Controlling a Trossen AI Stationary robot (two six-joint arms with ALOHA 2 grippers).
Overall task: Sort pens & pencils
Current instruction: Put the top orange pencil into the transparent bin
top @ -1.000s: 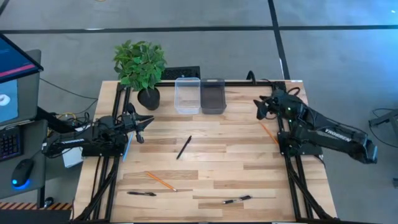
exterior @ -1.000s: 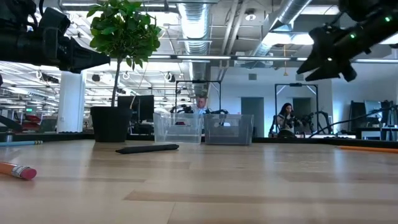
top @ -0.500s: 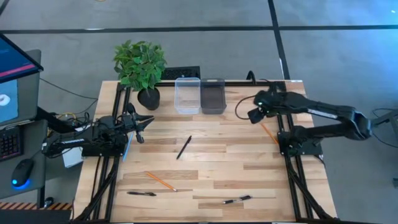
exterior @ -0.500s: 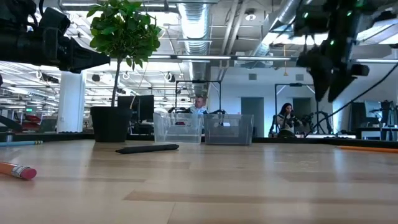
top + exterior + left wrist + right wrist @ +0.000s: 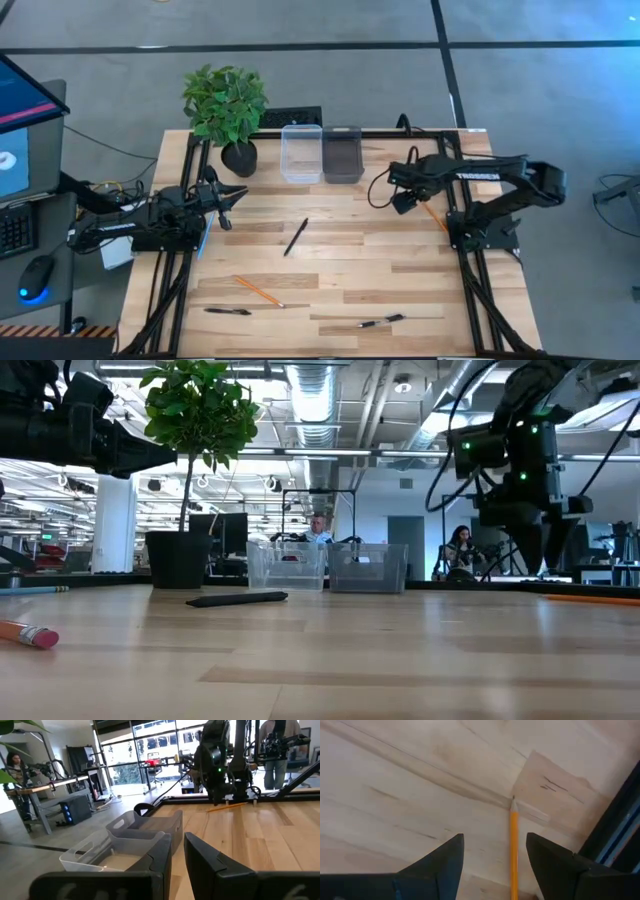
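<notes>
Three black pens lie flat on the table: one in the middle (image 5: 295, 237), one near the front left (image 5: 228, 311), one near the front right (image 5: 380, 321). One orange pencil (image 5: 258, 290) lies front left. Another pencil (image 5: 432, 213) lies by the right arm's base. My right gripper (image 5: 402, 199) hangs open above that pencil's far tip, pointing down; in the right wrist view the pencil (image 5: 513, 849) shows between the spread fingers, untouched. My left gripper (image 5: 230, 198) waits slightly open at the table's left edge, holding nothing.
A clear bin (image 5: 301, 153) and a dark bin (image 5: 342, 153) stand side by side at the far edge. A potted plant (image 5: 226, 112) stands at the far left corner. Black frame rails run along both sides. Bare wood lies between the pens.
My right gripper has swung from the far right corner toward the table's near side. It has come lower and tipped from slanting to pointing straight down over the right-hand pencil. Pens, pencils and the left arm have stayed put.
</notes>
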